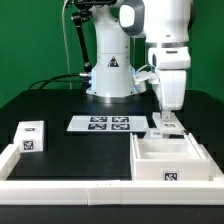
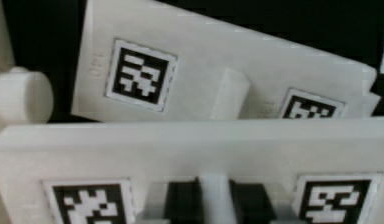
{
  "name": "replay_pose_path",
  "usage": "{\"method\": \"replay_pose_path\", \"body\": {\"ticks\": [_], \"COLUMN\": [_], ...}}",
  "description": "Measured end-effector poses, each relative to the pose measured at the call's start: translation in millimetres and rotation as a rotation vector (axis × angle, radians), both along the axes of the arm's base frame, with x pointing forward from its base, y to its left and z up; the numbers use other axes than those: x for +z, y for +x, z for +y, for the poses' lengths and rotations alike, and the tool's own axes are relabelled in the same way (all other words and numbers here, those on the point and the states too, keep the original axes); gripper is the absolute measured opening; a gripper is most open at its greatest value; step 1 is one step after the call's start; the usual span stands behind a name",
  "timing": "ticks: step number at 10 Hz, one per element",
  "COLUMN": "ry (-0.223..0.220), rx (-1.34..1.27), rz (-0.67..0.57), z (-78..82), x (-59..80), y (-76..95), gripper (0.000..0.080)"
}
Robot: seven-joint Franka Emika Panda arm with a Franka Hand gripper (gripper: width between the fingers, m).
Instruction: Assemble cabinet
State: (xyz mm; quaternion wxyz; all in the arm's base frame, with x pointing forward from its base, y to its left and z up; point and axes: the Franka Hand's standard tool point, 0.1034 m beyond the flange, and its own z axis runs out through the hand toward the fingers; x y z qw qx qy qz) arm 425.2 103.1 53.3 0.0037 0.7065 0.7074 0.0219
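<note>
White open-top cabinet (image 1: 150, 165) w/ b&w tags (image 1: 170, 177), hand (image 1: 167, 128) low behind it, over a loose panel — likely gripping

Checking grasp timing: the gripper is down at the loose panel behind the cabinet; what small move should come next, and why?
Probably lift the loose panel behind the cabinet, as it seems gripped already: in the exterior view the fingertips are down at that panel, and tagged white panels fill the wrist view. The jaws are nearly shut, most likely on it.

Arm (image 1: 112, 55) upright, wrist (image 1: 168, 52) vert., tool (image 1: 167, 124) tip-down (jaw gap narrow)
</note>
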Motion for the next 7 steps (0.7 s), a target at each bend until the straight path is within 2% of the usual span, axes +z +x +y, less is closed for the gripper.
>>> {"method": "replay_pose_path", "body": {"ticks": [2,5,7], "ry": [-0.002,-0.001,-0.006], "rx": [-0.003,-0.005,-0.011], "rz": [-0.001,-0.002,-0.004], "z": [-3.4,-2.9,0.6], "x": [0.7,1.0,4.9], "y": [6.9,7.7,15.0], "gripper": [0.0069,0.0069,0.007]}}
